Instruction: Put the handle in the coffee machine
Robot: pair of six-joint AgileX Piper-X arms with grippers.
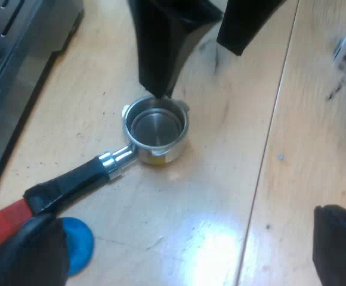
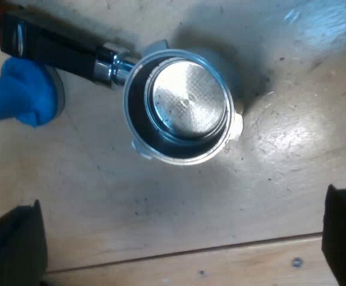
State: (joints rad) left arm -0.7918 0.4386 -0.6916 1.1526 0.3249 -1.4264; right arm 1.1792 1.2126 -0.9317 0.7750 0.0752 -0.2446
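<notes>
Right gripper [image 2: 179, 238] spread wide, directly over holder [image 2: 188, 104]

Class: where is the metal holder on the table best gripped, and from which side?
By its dark handle, from above, closing across it: it lies flat, long and narrow, unlike the wide cup. The blue tamper sits close by the red end.

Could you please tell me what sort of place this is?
Most likely a coffee-making bench: a pale wooden table top carries a loose metal holder with a red-ended dark handle, a blue tamper lies beside that handle, and an espresso machine stands close by.
</notes>
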